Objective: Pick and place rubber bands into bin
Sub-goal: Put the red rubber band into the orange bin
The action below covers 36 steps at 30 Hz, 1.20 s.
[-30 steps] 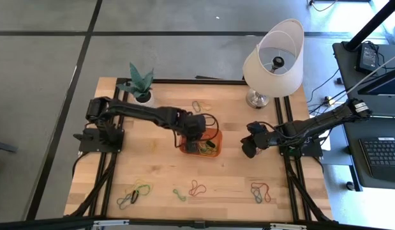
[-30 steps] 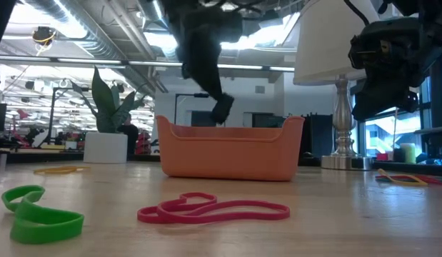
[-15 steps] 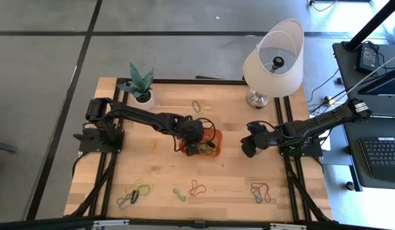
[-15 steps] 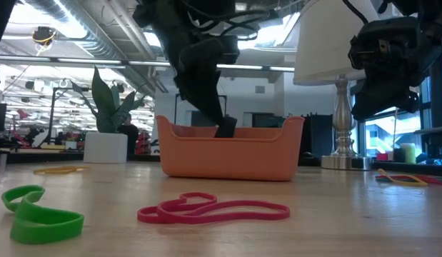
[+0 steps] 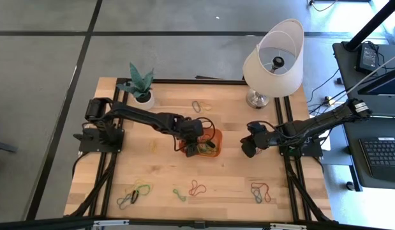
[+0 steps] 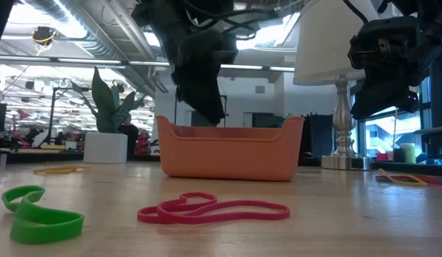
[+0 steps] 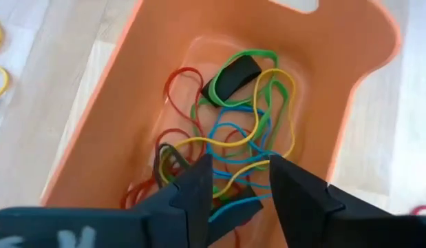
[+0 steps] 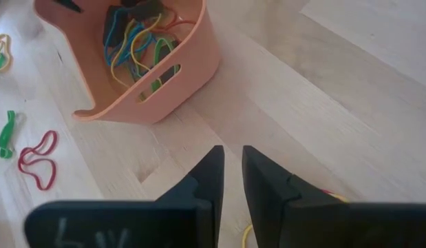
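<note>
The orange bin (image 5: 213, 136) stands at the table's middle and holds several rubber bands (image 7: 233, 131) in red, green, blue, yellow and black. My left gripper (image 7: 240, 165) is open over the bin's left part, its fingertips (image 6: 208, 114) about level with the rim and above the pile; nothing is between them. My right gripper (image 5: 247, 152) hangs to the right of the bin, clear of the table. Its fingers (image 8: 214, 165) stand a narrow gap apart with nothing between them. Loose bands lie flat on the wood toward the near edge: a red one (image 6: 213, 210) and a green one (image 6: 38, 214).
More loose bands lie at the near left (image 5: 134, 193), near middle (image 5: 196, 187), near right (image 5: 260, 191) and behind the bin (image 5: 198, 105). A white lamp (image 5: 274, 57) stands at the far right and a potted plant (image 5: 141, 86) at the far left.
My left gripper has gone down from above the bin to about rim height.
</note>
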Each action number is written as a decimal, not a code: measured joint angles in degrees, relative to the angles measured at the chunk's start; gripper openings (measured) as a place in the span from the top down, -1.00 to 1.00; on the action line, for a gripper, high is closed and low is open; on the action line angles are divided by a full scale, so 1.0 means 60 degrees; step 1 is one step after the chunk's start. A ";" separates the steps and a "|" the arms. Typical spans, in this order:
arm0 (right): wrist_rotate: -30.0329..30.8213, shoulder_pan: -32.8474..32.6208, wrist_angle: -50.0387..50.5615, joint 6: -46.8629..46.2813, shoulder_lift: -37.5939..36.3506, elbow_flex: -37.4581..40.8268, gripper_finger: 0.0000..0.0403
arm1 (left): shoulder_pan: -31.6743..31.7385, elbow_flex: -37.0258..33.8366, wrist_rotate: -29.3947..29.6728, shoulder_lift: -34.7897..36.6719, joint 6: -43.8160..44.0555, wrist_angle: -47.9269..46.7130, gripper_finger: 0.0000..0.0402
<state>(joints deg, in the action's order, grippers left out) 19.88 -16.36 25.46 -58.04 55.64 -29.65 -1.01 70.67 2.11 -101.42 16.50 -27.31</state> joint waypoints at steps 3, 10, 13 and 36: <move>0.0000 0.0000 0.0003 0.0000 0.0000 0.0000 0.71 | 0.0085 0.0004 0.0103 0.0307 0.0144 -0.0162 0.33; 0.0000 -0.0001 0.0011 -0.0007 0.0000 0.0000 0.71 | 0.0272 0.0018 0.0310 0.1400 0.1108 -0.0701 0.48; 0.0000 -0.0004 0.0010 0.0055 0.0000 0.0000 0.71 | 0.0196 0.0018 0.0315 0.1877 0.1178 -0.1023 0.58; 0.1024 -0.1779 0.1808 0.0494 0.3273 -0.4949 0.99 | -0.1060 -0.4913 0.0518 0.6536 0.2053 -0.0136 0.99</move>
<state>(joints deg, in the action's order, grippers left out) 26.02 -27.04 36.31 -55.08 75.27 -59.34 -7.37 41.20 5.21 -62.21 28.81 -28.13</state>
